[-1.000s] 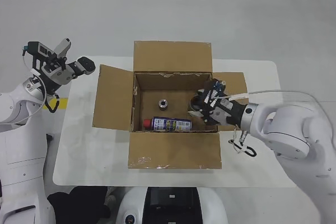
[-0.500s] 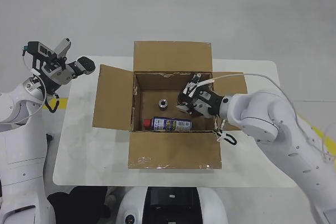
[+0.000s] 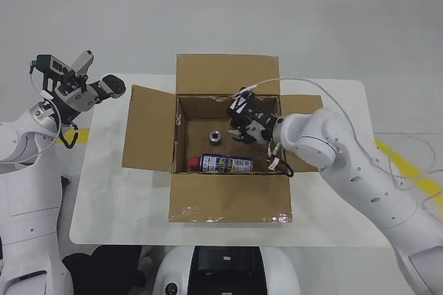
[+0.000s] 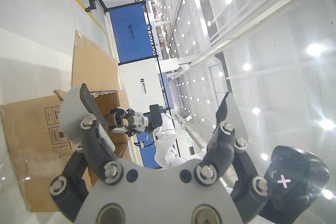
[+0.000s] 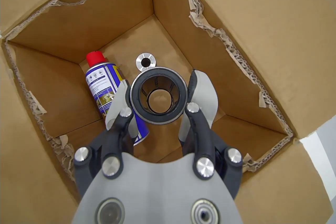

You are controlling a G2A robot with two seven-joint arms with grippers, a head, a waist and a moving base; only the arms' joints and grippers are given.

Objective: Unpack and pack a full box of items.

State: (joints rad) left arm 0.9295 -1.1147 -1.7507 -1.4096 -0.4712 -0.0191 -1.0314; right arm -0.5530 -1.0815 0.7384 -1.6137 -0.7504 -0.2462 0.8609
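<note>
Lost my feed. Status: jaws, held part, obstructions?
Right jaws shut on metal sleeve, over the open box. Left jaws open, empty, away from box. Spray can and small ring on box floor.

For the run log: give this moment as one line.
right gripper jaws shut on metal sleeve, over box | left gripper jaws open, empty | in box: spray can, small ring

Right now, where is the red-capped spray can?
In the top view the spray can lies on its side inside the cardboard box, against its near wall, near the small metal ring.
</note>
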